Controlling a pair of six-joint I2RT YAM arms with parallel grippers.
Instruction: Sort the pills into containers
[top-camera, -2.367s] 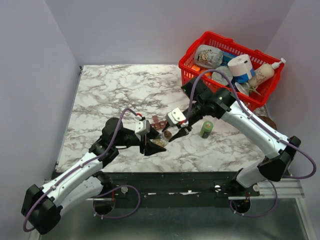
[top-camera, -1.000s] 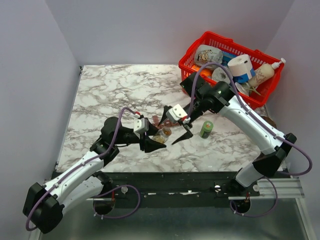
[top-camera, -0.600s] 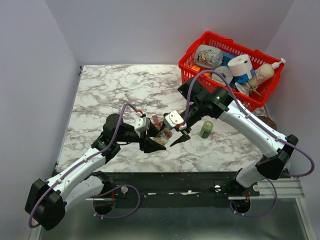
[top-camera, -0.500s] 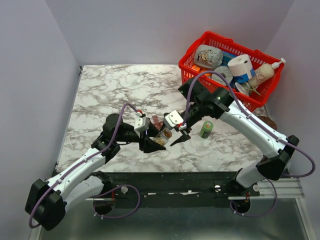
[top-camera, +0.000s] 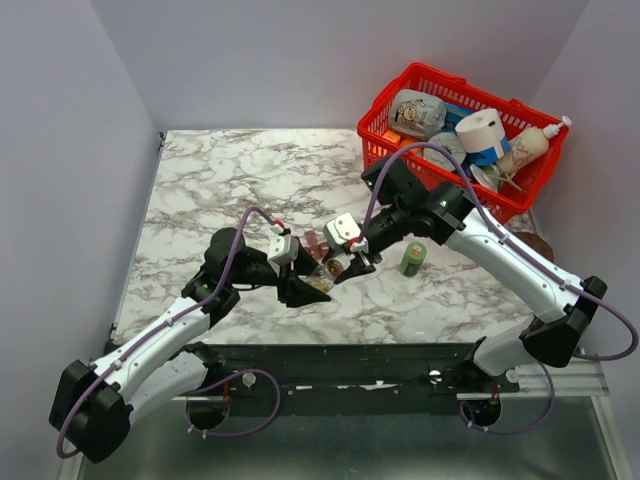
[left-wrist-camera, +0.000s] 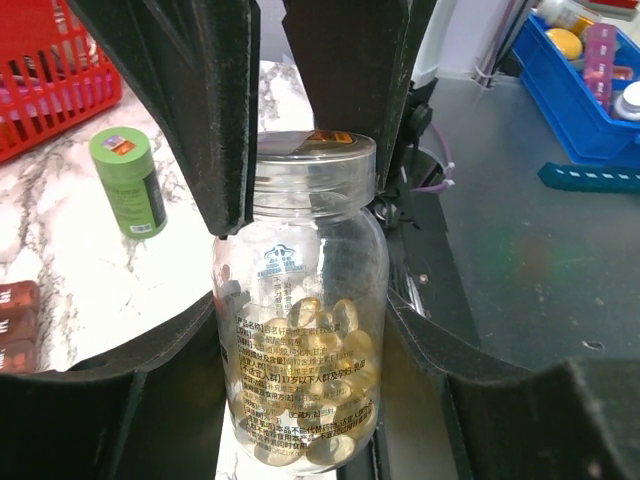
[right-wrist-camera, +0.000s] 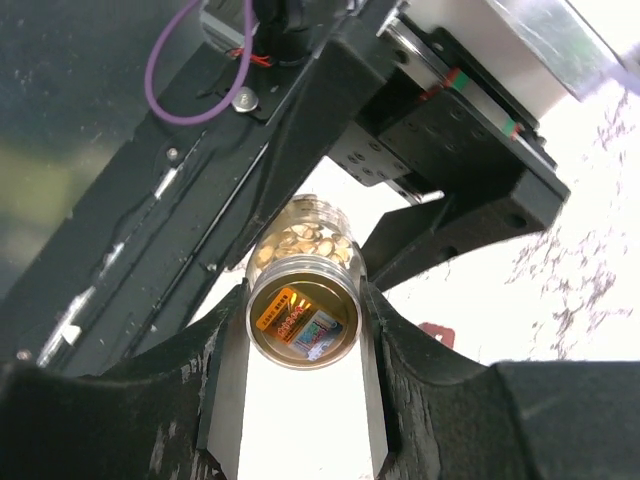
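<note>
On a marbled counter (top-camera: 220, 180), the left hand (top-camera: 308, 285) pinches the body of a small clear bottle (left-wrist-camera: 300, 300), one finger pressed to each side of it. The bottle is tilted in that grip. Yellow-orange pills (left-wrist-camera: 325, 335) fill roughly its lower half, all of them inside the bottle.

Just beyond the left hand's fingertips, on the far side of the bottle, lies the dark red pill organiser (top-camera: 318, 243), a narrow strip flat on the counter. Whether its lids are up or down cannot be made out.

The right hand (top-camera: 352, 266) reaches in from the other side and meets the left hand at the bottle. Its fingers are drawn in on the bottle's round lid (right-wrist-camera: 303, 318), one pad (right-wrist-camera: 225, 400) against each side of the rim.

A short green bottle (top-camera: 413, 258) stands upright to the right of the right hand, apart from it. Further right, past that arm's elbow, a red basket (top-camera: 400, 110) sits at the counter's back corner, packed with assorted household items.
</note>
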